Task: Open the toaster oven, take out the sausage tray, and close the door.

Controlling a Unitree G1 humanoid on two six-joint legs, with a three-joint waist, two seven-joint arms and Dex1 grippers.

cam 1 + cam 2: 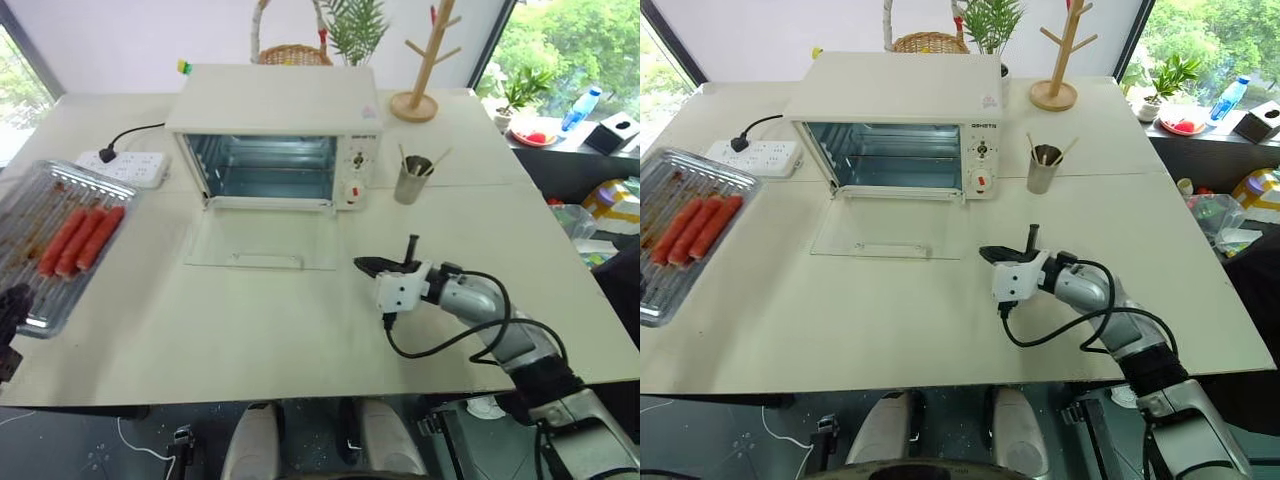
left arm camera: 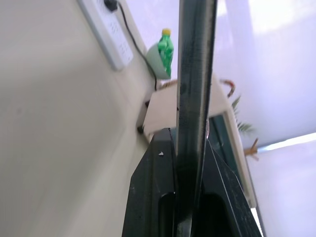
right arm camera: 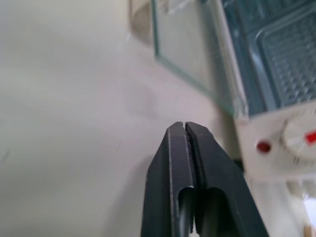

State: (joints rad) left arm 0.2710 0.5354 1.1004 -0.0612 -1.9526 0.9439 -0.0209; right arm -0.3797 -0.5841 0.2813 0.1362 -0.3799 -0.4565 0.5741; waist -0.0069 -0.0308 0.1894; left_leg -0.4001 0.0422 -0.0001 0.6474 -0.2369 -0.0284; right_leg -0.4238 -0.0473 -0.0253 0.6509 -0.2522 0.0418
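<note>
2 claws working: left claw (image 2: 190,163) is clamping the sausage tray (image 1: 60,240) at frame left; right claw (image 1: 372,265), pinched together, is sitting just right of the flat-lying door (image 1: 262,240).

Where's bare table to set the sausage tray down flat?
Bare table runs wide between the open door and the near edge, from the sausage tray across to the right claw. It is crowded behind the tray, where the power strip lies.
</note>
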